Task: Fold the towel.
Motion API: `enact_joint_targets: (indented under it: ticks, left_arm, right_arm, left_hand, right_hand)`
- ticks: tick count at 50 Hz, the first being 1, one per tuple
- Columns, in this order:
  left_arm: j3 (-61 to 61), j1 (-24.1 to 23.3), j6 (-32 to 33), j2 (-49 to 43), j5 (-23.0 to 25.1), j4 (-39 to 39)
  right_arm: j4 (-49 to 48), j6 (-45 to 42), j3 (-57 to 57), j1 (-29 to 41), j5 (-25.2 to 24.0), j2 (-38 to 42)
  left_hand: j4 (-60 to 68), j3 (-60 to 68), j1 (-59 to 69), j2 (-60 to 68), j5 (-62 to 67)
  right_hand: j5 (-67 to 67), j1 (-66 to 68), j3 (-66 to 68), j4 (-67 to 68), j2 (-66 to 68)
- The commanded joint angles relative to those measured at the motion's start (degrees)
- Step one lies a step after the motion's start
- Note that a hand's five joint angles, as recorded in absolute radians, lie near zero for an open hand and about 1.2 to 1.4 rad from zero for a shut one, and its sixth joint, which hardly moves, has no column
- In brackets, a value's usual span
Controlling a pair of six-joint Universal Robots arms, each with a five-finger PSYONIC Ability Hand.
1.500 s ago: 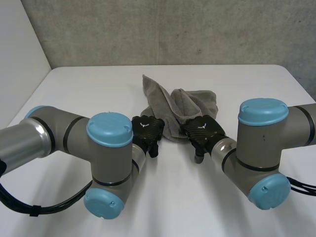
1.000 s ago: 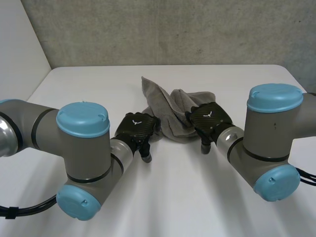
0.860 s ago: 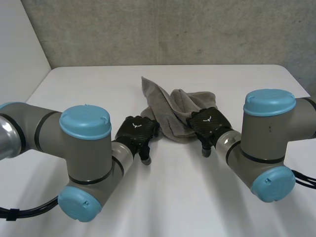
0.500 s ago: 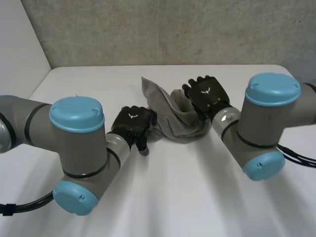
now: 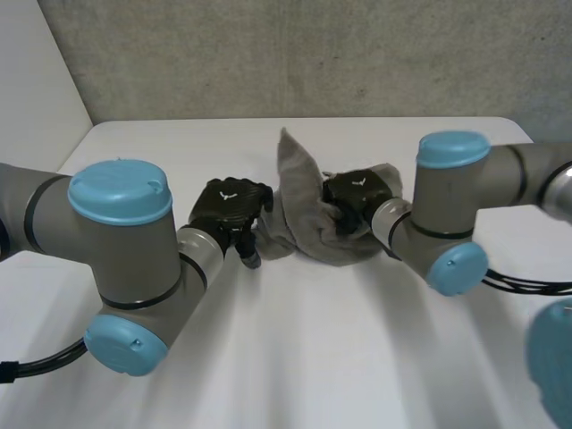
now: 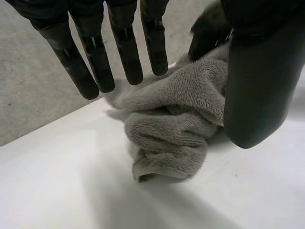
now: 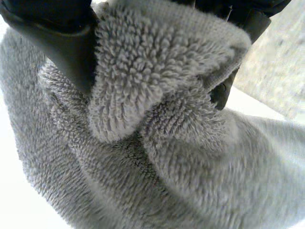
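head view: the towel point(image 5: 308, 228), grey and crumpled, lay in a heap near the middle of the white table point(image 5: 295, 357). one corner of it stood raised in a peak at the far side. the left hand point(image 5: 229, 204) sat just beside the heap's left edge, its fingers pointing nearly level toward the far side. the right hand point(image 5: 355, 197) was on the heap's right part, with cloth bunched against its fingers.

left wrist view: the left hand point(image 6: 257, 86) held nothing. its fingers point(image 6: 125, 47) were straight and spread, clear of the cloth. its thumb stood beside a rolled end of the towel point(image 6: 171, 133); contact could not be told. the rolled end rested on the table point(image 6: 57, 181).

right wrist view: the right hand point(image 7: 57, 33) was clamped on the towel point(image 7: 157, 157). a thick fold of cloth was pinched between its thumb and fingers, and the remainder of the towel spread out beyond the grip.
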Motion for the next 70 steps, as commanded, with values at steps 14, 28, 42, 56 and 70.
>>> enact_joint_targets:
  ticks: [14,28,42,56,70]
  left_arm:
    - [-1.68,3.82,0.11,7.62,0.53,-0.08]
    - [0.42,0.83,0.82,5.61,4.12,0.88]
    - [2.27,-4.88,0.81,1.64,15.38,1.06]
    - [7.36,-5.15,5.11,-5.64,15.47,1.59]
    - [11.05,-5.15,16.1,-13.64,15.64,-1.31]
  right_arm:
    - [10.71,-39.1,41.97,1.36,-8.22,-30.06]
    - [11.51,-41.53,47.71,-0.47,-17.29,-40.61]
    - [11.32,-27.8,50.43,-13.38,-17.55,-51.07]
    - [16.25,-28.5,53.77,-23.07,-18.34,-53.36]
    - [16.34,-26.31,57.64,-22.37,-21.32,-47.83]
  left_hand:
    - [-13.61,-12.99,-13.48,-13.21,-22.29]
    - [-17.49,-16.87,-17.36,-17.09,-26.17]
    - [-17.49,-16.87,-17.35,-17.08,-26.17]
    - [-17.99,-17.37,-17.86,-17.59,-26.67]
    - [-18.17,-17.54,-18.03,-17.76,-26.84]
  right_hand:
    - [6.12,9.14,6.56,3.13,5.92]
    - [-63.88,-60.86,-63.44,-66.87,-64.08]
    - [-63.88,-60.86,-63.44,-66.87,-64.08]
    - [-63.88,-60.86,-63.44,-66.87,-64.08]
    - [-63.88,-60.86,-63.44,-66.87,-64.08]
